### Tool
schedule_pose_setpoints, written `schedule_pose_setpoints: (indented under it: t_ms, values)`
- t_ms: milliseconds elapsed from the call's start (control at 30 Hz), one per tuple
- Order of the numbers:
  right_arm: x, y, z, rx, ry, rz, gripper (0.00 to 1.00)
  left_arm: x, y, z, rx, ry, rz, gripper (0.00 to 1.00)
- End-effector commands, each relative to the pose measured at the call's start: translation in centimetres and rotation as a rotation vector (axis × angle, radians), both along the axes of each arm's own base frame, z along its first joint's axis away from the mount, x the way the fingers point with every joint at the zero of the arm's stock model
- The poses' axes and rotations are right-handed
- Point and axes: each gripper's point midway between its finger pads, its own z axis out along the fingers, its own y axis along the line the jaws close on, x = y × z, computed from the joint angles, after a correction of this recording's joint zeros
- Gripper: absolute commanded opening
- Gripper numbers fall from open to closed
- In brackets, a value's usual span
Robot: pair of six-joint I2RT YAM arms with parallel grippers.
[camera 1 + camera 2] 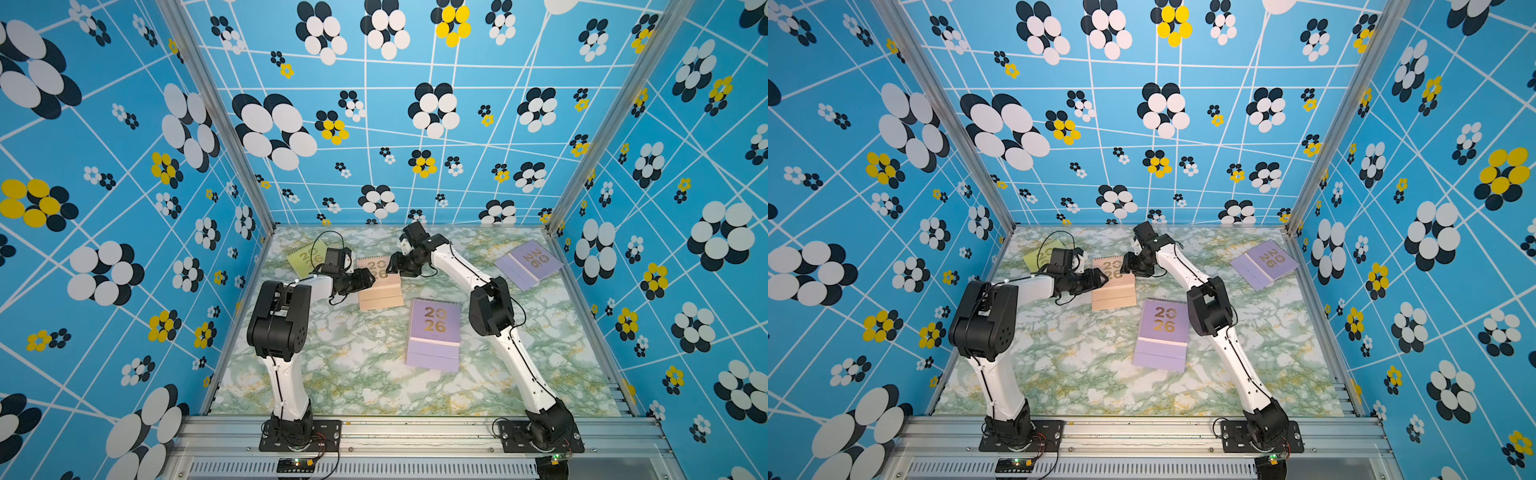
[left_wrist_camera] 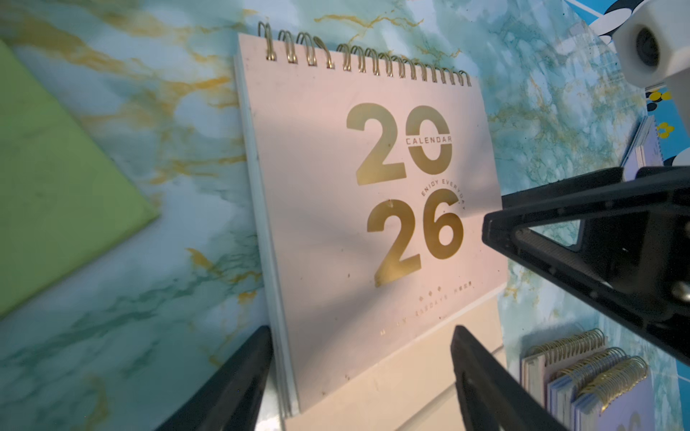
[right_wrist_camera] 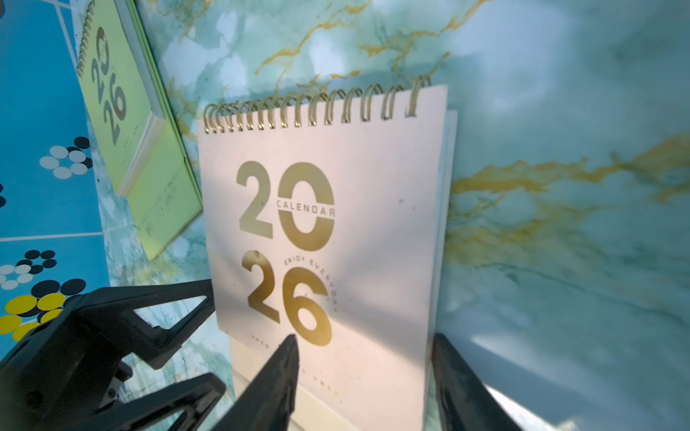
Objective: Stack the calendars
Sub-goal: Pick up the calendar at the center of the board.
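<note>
A peach calendar (image 1: 380, 282) (image 1: 1113, 284) lies flat at the middle back of the table, gold "2026" facing up. My left gripper (image 1: 368, 279) (image 2: 361, 330) hangs open over its near-left part, one finger beside its edge and the other above its base flap. From the other side my right gripper (image 1: 395, 266) (image 3: 365, 337) is also open, with one finger over the cover and one past the right edge. A yellow-green calendar (image 1: 307, 257) (image 3: 123, 112) lies at the back left. Lilac calendars lie at the centre (image 1: 434, 332) and the back right (image 1: 528, 264).
The marble-patterned table (image 1: 353, 374) is walled in by blue flowered panels on three sides. In the left wrist view the centre lilac pile (image 2: 582, 380) shows several spiral bindings one over another. The two grippers are close together over the peach calendar.
</note>
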Motion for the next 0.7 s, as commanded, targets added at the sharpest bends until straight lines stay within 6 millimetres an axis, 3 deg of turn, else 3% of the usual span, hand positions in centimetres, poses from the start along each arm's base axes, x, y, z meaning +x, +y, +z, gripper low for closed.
schedule_pose_setpoints:
  t_ms: [0, 267, 667]
  values:
    - [-0.6, 0.5, -0.8, -0.015, 0.01, 0.023, 0.58, -0.9, 1.5, -1.4, 0.078, 0.066, 0.016, 0.78]
    - [-0.9, 0.5, -0.7, -0.019, 0.012, 0.03, 0.58, -0.2, 2.0, -2.1, 0.132, 0.084, 0.025, 0.78]
    - [-1.9, 2.3, -0.3, 0.045, 0.023, 0.087, 0.58, 0.0, -1.0, -3.1, 0.062, 0.119, -0.027, 0.77]
